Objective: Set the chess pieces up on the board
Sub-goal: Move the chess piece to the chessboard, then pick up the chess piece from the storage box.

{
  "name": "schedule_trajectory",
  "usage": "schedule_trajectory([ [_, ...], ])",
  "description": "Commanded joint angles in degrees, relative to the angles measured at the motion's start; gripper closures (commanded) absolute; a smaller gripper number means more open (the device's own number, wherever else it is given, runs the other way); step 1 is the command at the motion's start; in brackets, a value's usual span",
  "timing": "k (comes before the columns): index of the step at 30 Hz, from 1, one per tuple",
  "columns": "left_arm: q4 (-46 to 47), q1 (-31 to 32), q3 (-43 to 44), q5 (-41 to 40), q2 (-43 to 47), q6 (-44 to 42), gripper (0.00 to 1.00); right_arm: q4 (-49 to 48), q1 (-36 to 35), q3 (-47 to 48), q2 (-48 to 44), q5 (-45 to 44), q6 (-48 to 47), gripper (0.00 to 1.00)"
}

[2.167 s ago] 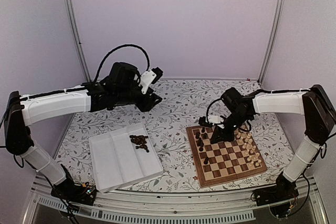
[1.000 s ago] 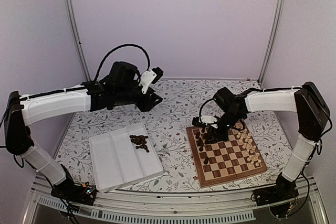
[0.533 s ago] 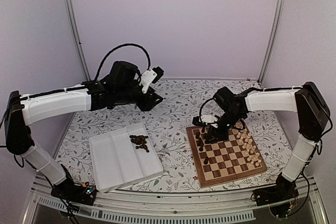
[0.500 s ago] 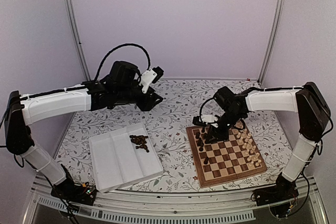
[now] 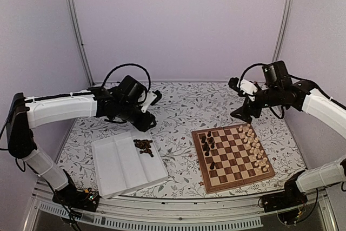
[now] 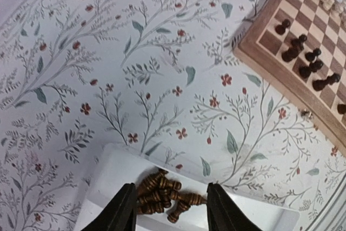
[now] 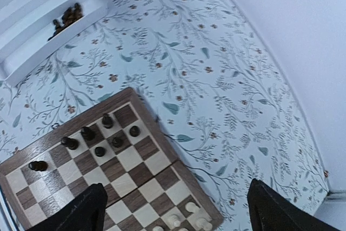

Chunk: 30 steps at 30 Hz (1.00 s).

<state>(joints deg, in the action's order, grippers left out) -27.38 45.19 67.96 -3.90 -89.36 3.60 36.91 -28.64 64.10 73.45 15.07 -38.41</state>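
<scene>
The board [image 5: 233,156] lies on the right of the table, with dark chess pieces [image 5: 208,144] along its left side and pale ones [image 5: 254,147] along its right. More dark chess pieces [image 5: 143,146] lie in a heap in the white tray [image 5: 121,169]. My left gripper [image 5: 147,123] hangs well above that heap [image 6: 162,196], part open, holding nothing. Above the table behind the board, my right gripper [image 5: 238,113] is raised and wide open, empty; the board [image 7: 135,179] shows below it.
The flowered tablecloth [image 5: 178,106] covers the table. The tray [image 7: 38,31] sits left of the board with a strip of cloth between them. Metal frame posts [image 5: 73,22] stand at the back corners.
My right gripper has opened and risen off the board, back and to the right. My left arm has come down toward the tray, over the heap of dark pieces.
</scene>
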Motion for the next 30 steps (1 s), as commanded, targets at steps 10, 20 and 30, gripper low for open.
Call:
schedule_trajectory([
  [10,-13.1,0.8,-5.5,6.7,-3.7,0.8,0.64,-8.5,9.9,-11.1,-3.7,10.2,2.0,0.34],
  [20,-14.3,2.1,-4.0,5.3,-10.6,-3.2,0.65,-8.1,9.8,-14.6,-4.4,14.0,1.4,0.42],
  [30,-14.9,3.4,-2.2,-2.1,-16.0,-4.8,0.64,-8.6,9.9,-15.5,-3.9,15.4,1.3,0.42],
])
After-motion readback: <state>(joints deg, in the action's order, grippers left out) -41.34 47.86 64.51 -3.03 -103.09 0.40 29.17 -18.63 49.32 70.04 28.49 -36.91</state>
